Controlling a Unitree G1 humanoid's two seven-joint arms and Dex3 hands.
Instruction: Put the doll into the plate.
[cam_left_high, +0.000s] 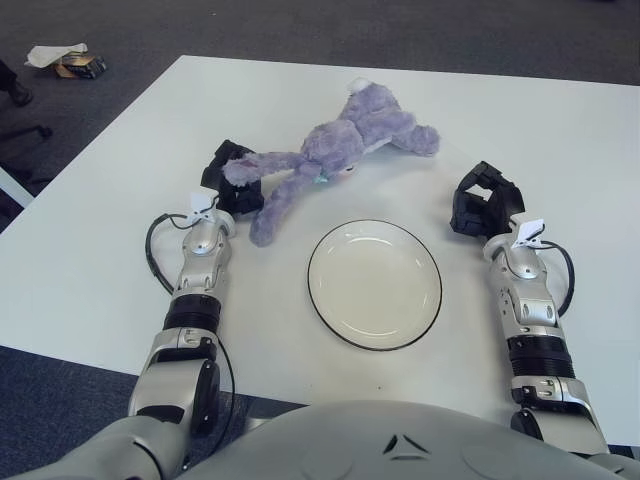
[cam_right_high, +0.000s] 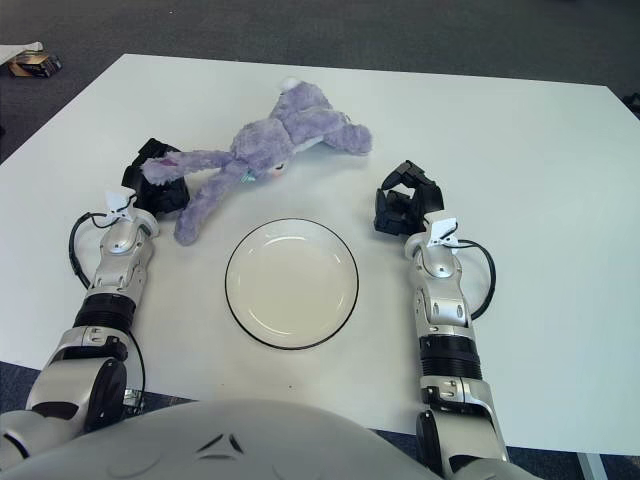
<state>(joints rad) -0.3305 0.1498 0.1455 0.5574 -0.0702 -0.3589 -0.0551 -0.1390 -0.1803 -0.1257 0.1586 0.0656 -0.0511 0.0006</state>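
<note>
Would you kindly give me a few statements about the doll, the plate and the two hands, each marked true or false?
1. The purple doll lies in the plate. False: it lies on the table, beyond the plate.
2. The plate holds nothing. True.
3. The left hand is at the doll's long ear. True.
4. The right hand grips the plate's rim. False: it shows apart from the plate, to its right, holding nothing.

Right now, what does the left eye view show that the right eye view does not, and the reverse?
Left eye only: the whole of the crumpled paper beside the small box on the carpet. Right eye only: the table's far right corner and near right edge. Both: the purple plush doll, the empty plate, the left hand at the doll's ear, and the right hand right of the plate.
</note>
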